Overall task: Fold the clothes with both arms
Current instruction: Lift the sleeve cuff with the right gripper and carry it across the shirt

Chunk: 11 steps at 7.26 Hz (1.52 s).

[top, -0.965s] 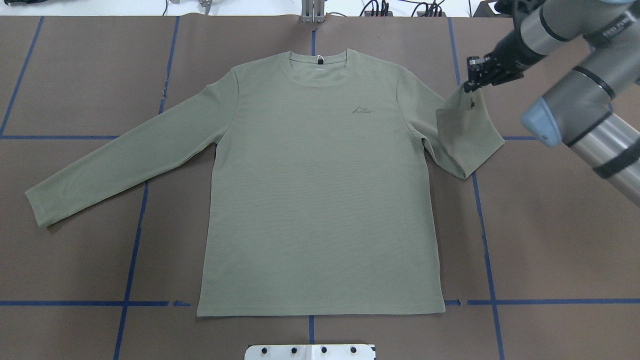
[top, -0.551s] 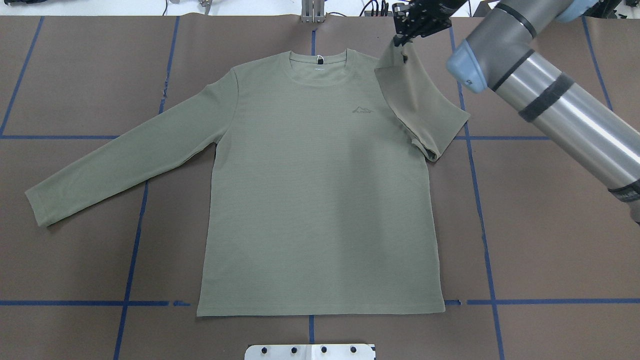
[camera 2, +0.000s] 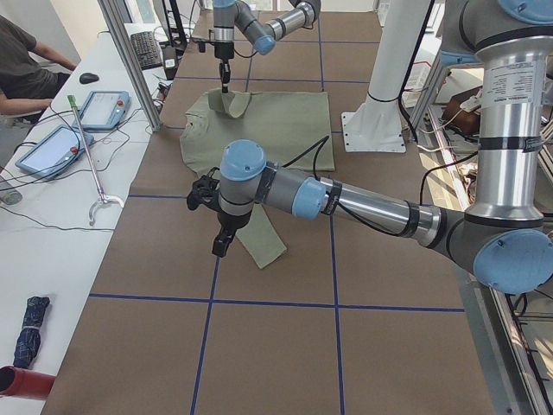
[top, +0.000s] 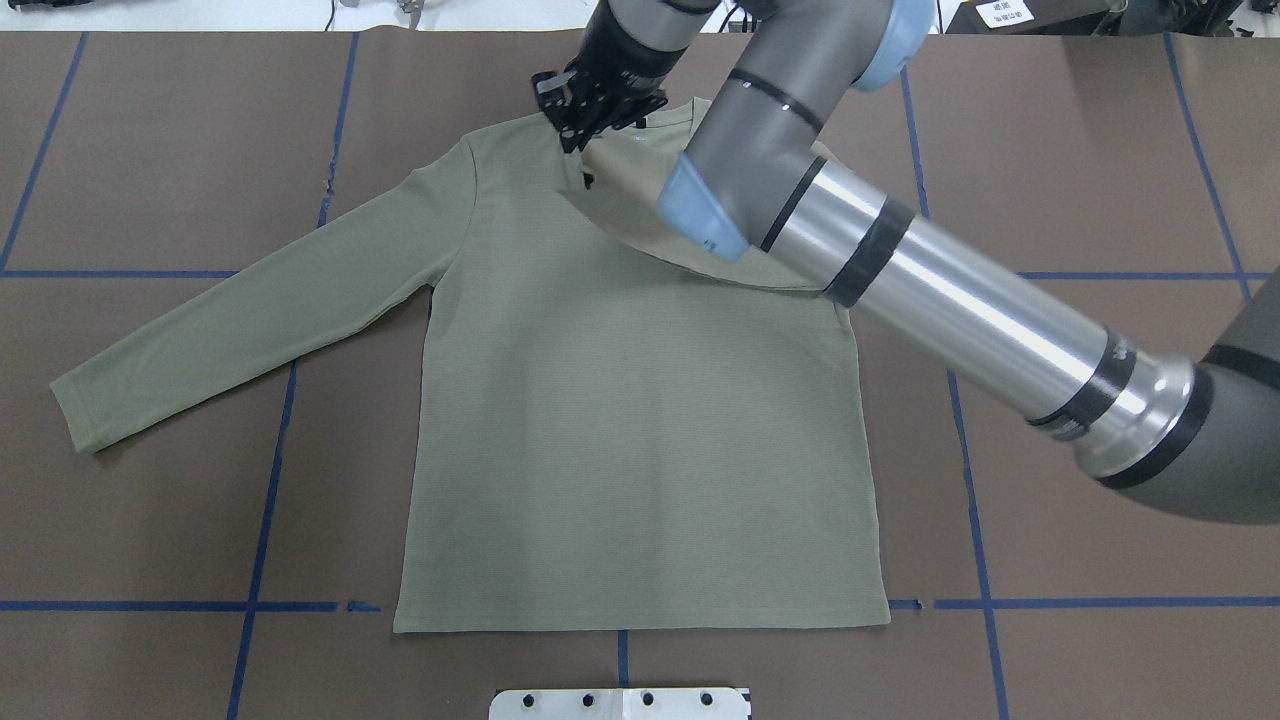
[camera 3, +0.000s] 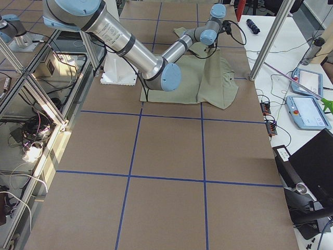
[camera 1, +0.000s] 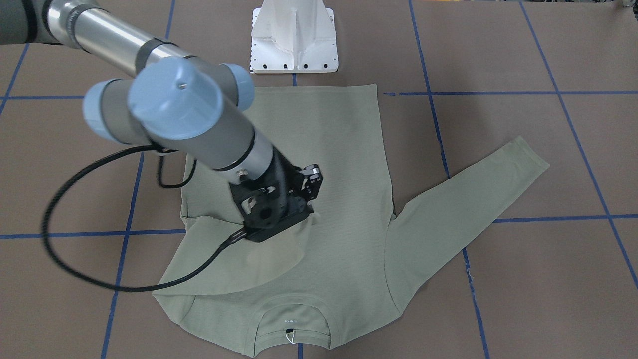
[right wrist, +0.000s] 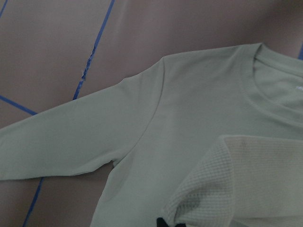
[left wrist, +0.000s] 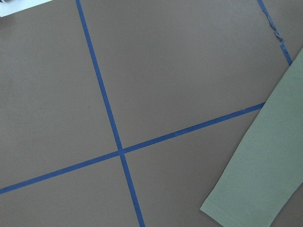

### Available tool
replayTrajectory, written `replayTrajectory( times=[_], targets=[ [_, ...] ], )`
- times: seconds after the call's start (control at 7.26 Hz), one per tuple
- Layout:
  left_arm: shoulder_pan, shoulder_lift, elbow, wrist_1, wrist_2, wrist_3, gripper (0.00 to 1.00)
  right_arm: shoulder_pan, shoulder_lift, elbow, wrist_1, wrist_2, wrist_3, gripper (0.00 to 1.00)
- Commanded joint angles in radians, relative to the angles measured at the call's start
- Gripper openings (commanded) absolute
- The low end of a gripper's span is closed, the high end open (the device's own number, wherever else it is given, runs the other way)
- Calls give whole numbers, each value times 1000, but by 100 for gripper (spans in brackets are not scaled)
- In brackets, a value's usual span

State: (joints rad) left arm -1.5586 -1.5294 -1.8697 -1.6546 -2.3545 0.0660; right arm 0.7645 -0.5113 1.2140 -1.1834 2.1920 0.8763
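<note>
Sleeve-fold step: the right gripper clamps the right sleeve above the chest of the shirt, which lies flat on the table with its hem near the robot-side edge; next move is probably to lower and release; the left gripper is held above the table and shows only from the side, jaw state cannot be told.

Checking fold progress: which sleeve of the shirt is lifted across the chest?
The robot's-right sleeve, pinched by the right gripper and draped over the chest near the collar; the other sleeve lies flat, stretched out on the table.

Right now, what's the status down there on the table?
Right gripper shut on sleeve, held over shirt front. Left gripper near other cuff, jaw state unclear. Nothing seen blocking.
</note>
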Motion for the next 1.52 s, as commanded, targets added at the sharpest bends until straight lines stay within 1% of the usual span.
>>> replayTrajectory(
  times=[0.0,0.14,0.28,0.55,0.83,0.96,1.1,1.24,1.38],
  targets=[
    [-1,2,1,-1,0,0,100,-161,14,-4,1,-200,1,0],
    [0,2,3,1,0,0,100,-194,14,-2,5,-231,1,0],
    [0,2,1,-1,0,0,100,-211,16,-25,7,-262,1,0],
    [0,0,1,-1,0,0,100,-212,57,-129,82,-290,1,0],
    [0,-5,4,-1,0,0,100,-212,92,-160,84,-308,1,0],
    [0,-15,23,-2,0,0,100,-212,138,-171,84,-328,3,22],
    [2,-18,41,-8,0,2,100,-223,169,-172,88,-390,94,99],
    [0,-18,41,-8,0,2,100,-244,168,-180,125,-459,140,100],
    [2,-18,46,-8,-2,0,100,-244,160,-182,123,-463,144,100]
  ],
)
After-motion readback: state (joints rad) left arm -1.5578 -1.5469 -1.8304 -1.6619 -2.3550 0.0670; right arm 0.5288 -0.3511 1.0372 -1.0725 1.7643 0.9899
